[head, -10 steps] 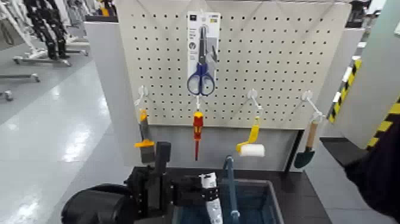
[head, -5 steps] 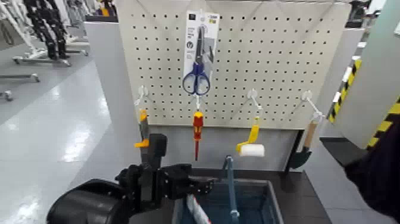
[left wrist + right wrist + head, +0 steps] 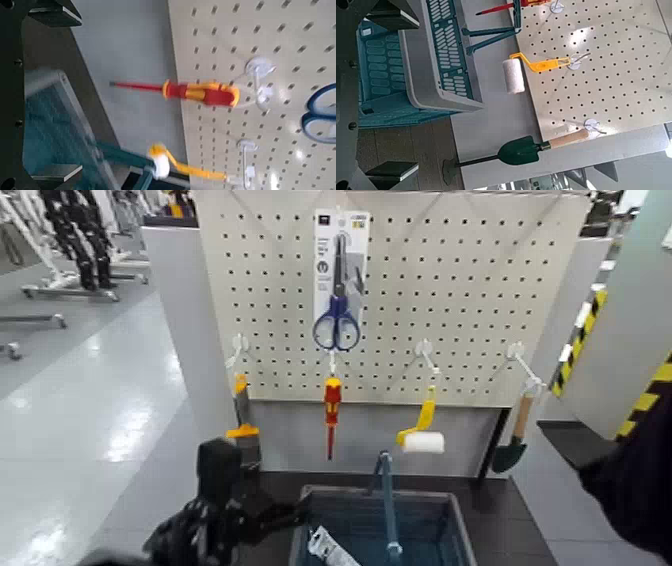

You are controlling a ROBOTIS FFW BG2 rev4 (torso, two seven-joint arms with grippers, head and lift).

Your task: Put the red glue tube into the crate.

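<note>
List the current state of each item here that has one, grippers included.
Red glue tube: lying in crate
Crate: handle raised
Left gripper: open, empty
Right gripper: open, empty
Scissors: packaged, hanging
Screwdriver: hanging
Paint roller: hanging
Trowel: hanging

Beyond the jaws stands a beige perforated pegboard [image 3: 450,300] on a grey panel [image 3: 350,438]. Glossy pale floor [image 3: 90,420] catches white light to their left; black-and-yellow striping [image 3: 640,405] edges the grey partition [image 3: 630,320] far to their right
</note>
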